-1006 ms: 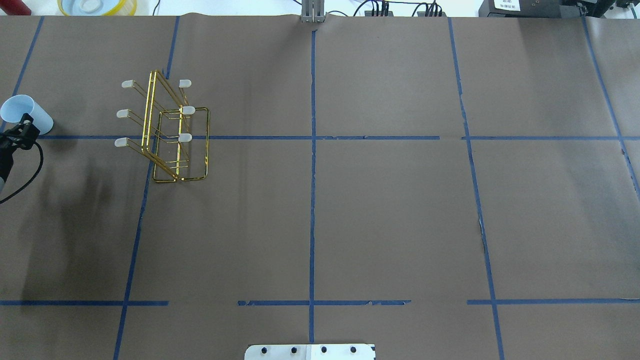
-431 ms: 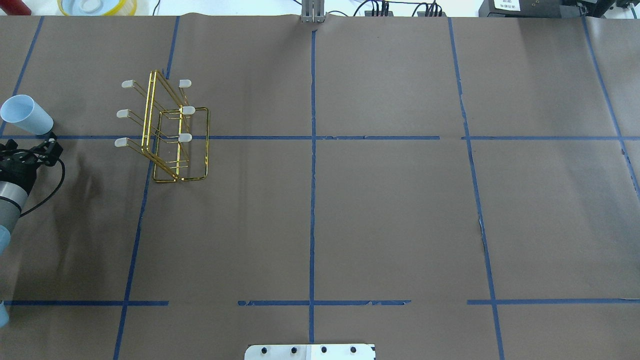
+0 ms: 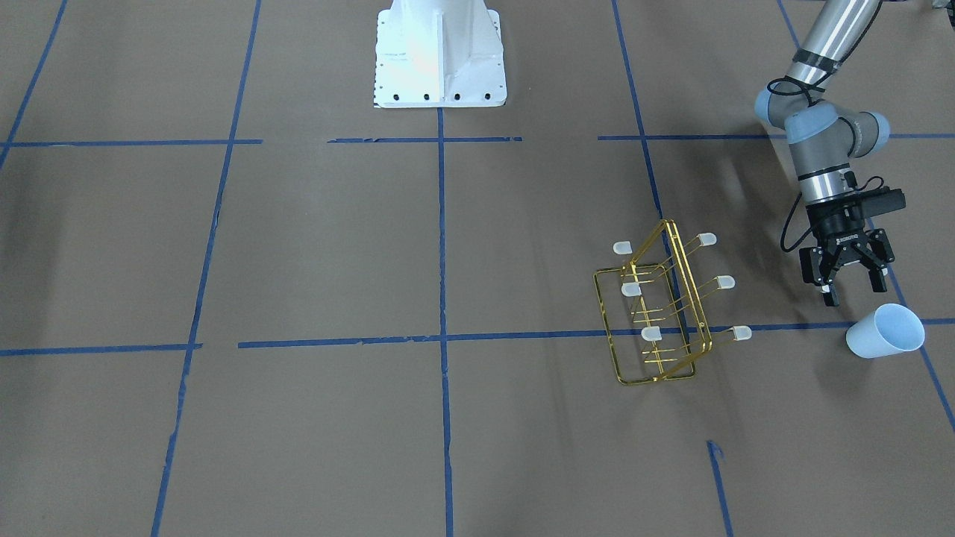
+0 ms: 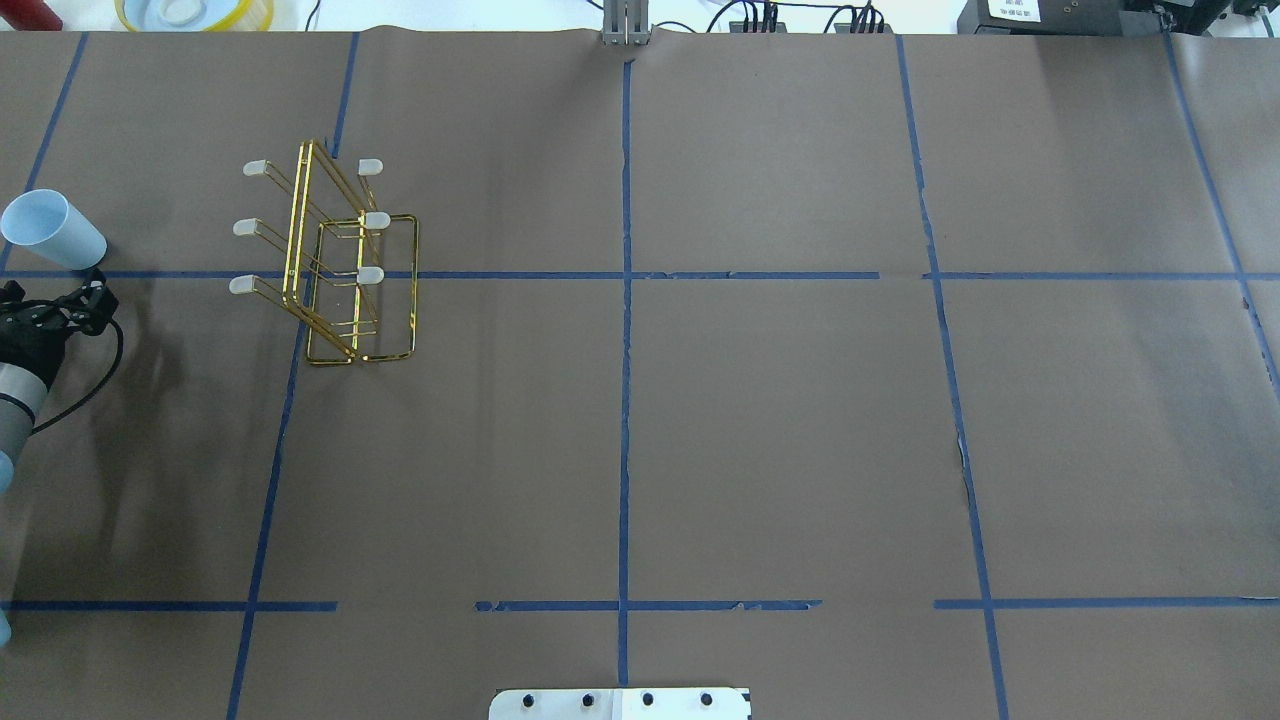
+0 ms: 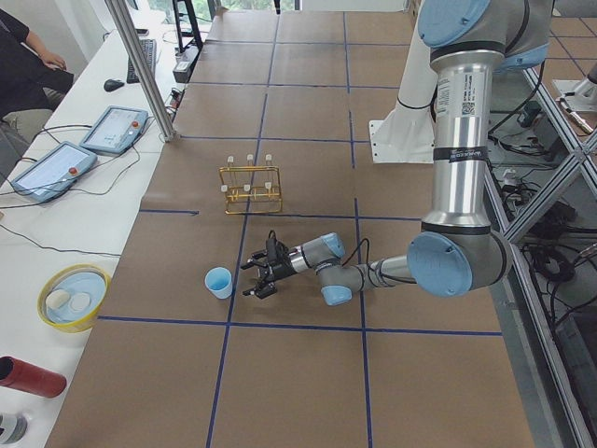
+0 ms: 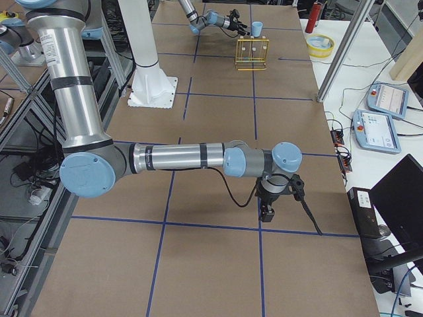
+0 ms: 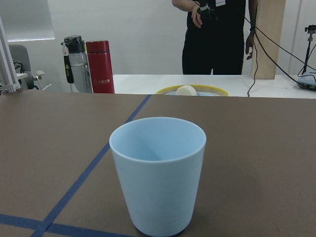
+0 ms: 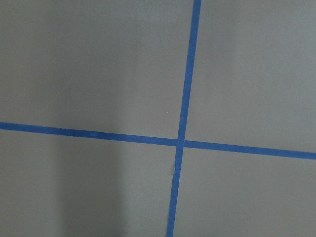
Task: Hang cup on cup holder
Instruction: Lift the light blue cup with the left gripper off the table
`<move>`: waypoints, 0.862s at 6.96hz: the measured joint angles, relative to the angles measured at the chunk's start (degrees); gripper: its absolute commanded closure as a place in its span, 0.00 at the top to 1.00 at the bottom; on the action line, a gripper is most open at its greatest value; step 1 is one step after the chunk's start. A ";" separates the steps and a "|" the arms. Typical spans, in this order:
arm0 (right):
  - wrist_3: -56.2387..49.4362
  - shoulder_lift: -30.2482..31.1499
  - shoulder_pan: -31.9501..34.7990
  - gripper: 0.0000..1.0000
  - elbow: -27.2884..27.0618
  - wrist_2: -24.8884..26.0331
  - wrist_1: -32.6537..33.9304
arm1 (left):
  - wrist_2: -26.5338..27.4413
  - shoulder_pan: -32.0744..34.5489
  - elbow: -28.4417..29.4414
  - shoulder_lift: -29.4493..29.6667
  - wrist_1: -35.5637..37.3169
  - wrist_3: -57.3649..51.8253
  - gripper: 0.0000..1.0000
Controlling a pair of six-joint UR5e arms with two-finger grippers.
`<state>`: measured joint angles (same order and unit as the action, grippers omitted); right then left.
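The pale blue cup (image 4: pixel 52 231) stands upright, mouth up, near the table's far left edge; it also shows in the front view (image 3: pixel 885 331) and fills the left wrist view (image 7: pixel 158 173). The gold wire cup holder (image 4: pixel 330 262) stands to its right, its white-capped prongs bare (image 3: pixel 664 317). My left gripper (image 3: pixel 853 292) is open and empty, low over the table just short of the cup, pointing at it (image 4: pixel 55 292). My right gripper (image 6: pixel 268 212) shows only in the right side view, far from both; I cannot tell whether it is open or closed.
A yellow-rimmed bowl (image 4: pixel 195 12) and a red bottle (image 5: pixel 33 376) sit on the white bench beyond the table edge by the cup. The robot's white base plate (image 3: pixel 439 56) is at the near middle. Blue tape lines cross the brown cover.
My left gripper has lowered near the cup, leaving a small gap. The cup and the cup holder have not moved.
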<state>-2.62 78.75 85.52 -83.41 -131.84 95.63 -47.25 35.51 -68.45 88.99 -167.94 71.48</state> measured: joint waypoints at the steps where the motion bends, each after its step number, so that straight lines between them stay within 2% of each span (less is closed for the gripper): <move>1: -0.01 0.00 0.00 1.00 0.00 0.00 0.00 | -0.77 1.66 0.07 0.73 0.01 -0.14 1.00; 3: -0.02 0.00 0.00 1.00 0.00 0.00 0.00 | -1.90 4.78 1.43 3.45 0.09 -0.06 1.00; 6: -0.02 0.00 0.00 1.00 0.00 0.00 0.00 | -2.28 5.93 4.62 5.37 2.15 -0.08 1.00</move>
<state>-2.64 78.75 85.52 -83.41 -131.84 95.63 -49.53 41.43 -63.83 94.36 -165.80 71.40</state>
